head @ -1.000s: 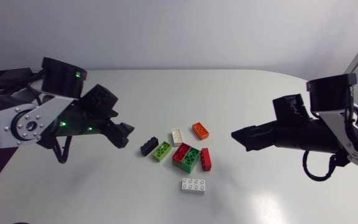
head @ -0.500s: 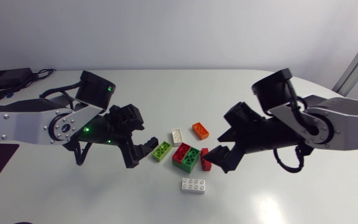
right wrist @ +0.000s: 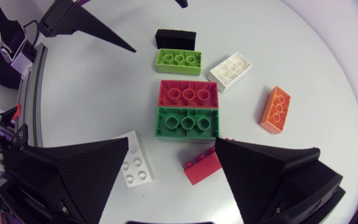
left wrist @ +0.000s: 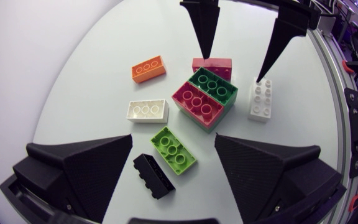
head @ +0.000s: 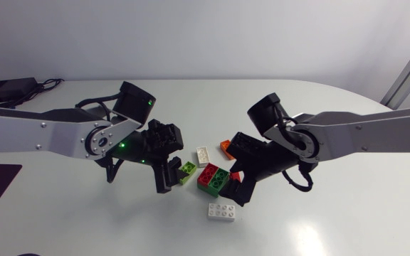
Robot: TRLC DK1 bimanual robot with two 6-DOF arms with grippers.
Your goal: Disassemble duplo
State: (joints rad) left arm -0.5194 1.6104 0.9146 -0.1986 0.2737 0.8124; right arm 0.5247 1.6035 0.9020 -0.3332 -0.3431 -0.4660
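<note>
My left gripper [head: 168, 176] sits left of centre in the overhead frame, over the white table [head: 319, 227]. Its fingers are spread wide and grip nothing. In its wrist view, the small black plastic brick [left wrist: 154, 175] and the lime-green brick [left wrist: 173, 150] lie between the fingers, touching neither. Ahead of them lie the small white brick [left wrist: 147, 110], the red and green bricks [left wrist: 205, 96] pressed side to side, and the orange brick [left wrist: 148, 68]. Right of centre, my right gripper [head: 238, 186] is likewise wide open and empty. In its wrist view, the small red brick [right wrist: 202, 165] lies between its fingers, and the white eight-stud brick [right wrist: 135, 165] is beside one finger.
</note>
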